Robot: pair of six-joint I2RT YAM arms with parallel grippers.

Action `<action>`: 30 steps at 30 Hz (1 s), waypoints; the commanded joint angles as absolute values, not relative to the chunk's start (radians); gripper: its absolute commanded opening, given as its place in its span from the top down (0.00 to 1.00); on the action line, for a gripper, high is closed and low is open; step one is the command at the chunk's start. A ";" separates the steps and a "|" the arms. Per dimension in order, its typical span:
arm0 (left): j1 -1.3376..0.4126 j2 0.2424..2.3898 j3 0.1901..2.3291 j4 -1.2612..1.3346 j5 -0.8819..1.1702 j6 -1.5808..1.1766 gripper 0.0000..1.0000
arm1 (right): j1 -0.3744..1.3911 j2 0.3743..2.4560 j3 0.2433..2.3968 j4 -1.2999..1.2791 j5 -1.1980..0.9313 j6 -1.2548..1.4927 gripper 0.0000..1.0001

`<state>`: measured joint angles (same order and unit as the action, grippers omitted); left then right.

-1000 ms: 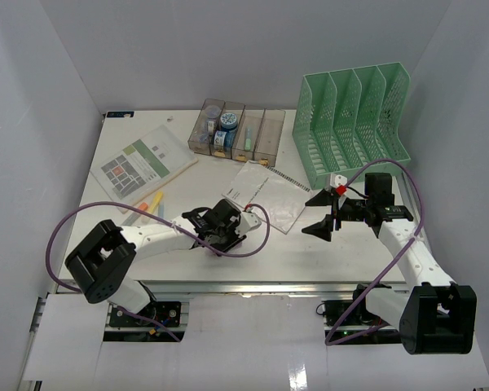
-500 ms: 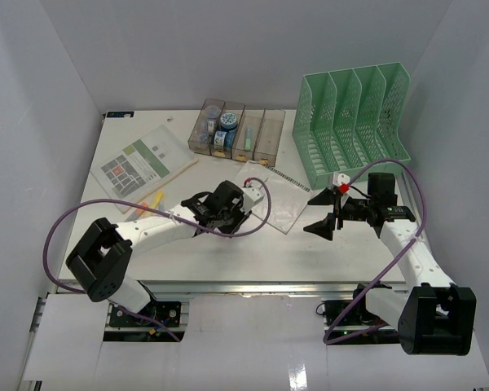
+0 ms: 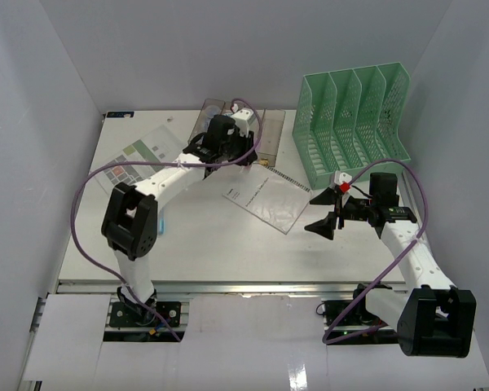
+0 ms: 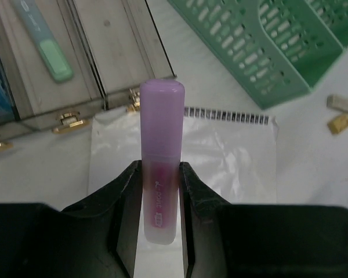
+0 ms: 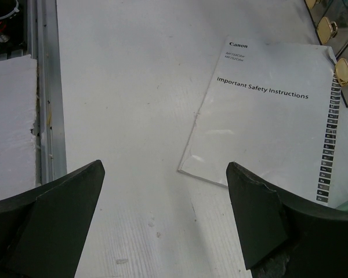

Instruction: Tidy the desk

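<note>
Left jaws are pinching a translucent purple capped highlighter pen (image 4: 161,145) by its lower barrel, cap end sticking out ahead. The low grip leaves the front free to enter a slot first, I'd guess.

Left arm (image 3: 167,173) is stretched to the far side, tool over the row of clear brownish plastic bins (image 3: 270,134). In the wrist view the cap lines up with the near end of one bin, with the spiral-bound white Canon safety booklet (image 4: 232,156) underneath. A neighbouring bin holds a pale green highlighter (image 4: 49,55), so pens likely go in this row. Can't tell which compartment is the target.

Right jaws are spread wide, holding nothing, hovering over the large flat white bench with silver front rail (image 3: 204,244), just beside the booklet. Looks parked clear of the left arm, or staged to move the booklet into the green mesh file rack (image 3: 354,122).

The bench sits under everything. It also carries a leaflet with coloured squares (image 3: 138,163) far left and a small eraser-like block (image 4: 342,103) near the rack.

Next: lower the pen into a bin, then release. Risk: the protruding cap catches a bin wall.
</note>
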<state>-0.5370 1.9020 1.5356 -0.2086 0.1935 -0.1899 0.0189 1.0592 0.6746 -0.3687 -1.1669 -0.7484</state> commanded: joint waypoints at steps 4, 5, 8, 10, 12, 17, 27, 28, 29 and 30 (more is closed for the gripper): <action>-0.463 2.151 1.887 -0.156 0.198 -0.305 1.00 | 0.011 1.058 0.686 -0.339 -1.161 -0.724 0.08; -0.453 2.183 1.913 -0.151 0.188 -0.310 1.00 | 0.011 1.058 0.685 -0.338 -1.159 -0.723 0.08; -0.434 2.246 1.997 -0.137 0.170 -0.322 1.00 | 0.012 1.061 0.684 -0.335 -1.155 -0.721 0.08; -0.426 2.288 2.053 -0.129 0.163 -0.319 0.99 | 0.012 1.064 0.684 -0.332 -1.154 -0.720 0.08; -0.421 2.333 2.107 -0.128 0.154 -0.313 0.97 | 0.012 1.065 0.685 -0.332 -1.154 -0.719 0.08; -0.419 2.394 2.152 -0.147 0.133 -0.282 0.65 | 0.012 1.068 0.686 -0.330 -1.150 -0.717 0.08; -0.419 2.317 2.087 -0.163 0.152 -0.245 0.28 | 0.003 1.075 0.683 -0.328 -1.105 -0.722 0.08; -0.419 2.291 2.071 -0.164 0.156 -0.240 0.27 | -0.008 1.075 0.683 -0.329 -1.098 -0.723 0.08; -0.419 2.264 2.043 -0.165 0.157 -0.236 0.27 | -0.023 1.074 0.683 -0.330 -1.090 -0.724 0.08; -0.419 2.232 2.014 -0.166 0.161 -0.232 0.26 | -0.036 1.073 0.682 -0.330 -1.084 -0.725 0.08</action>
<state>-0.4156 2.4033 2.0852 -0.1603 0.1437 -0.2627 0.0060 1.0705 0.6746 -0.3560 -1.1096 -0.7177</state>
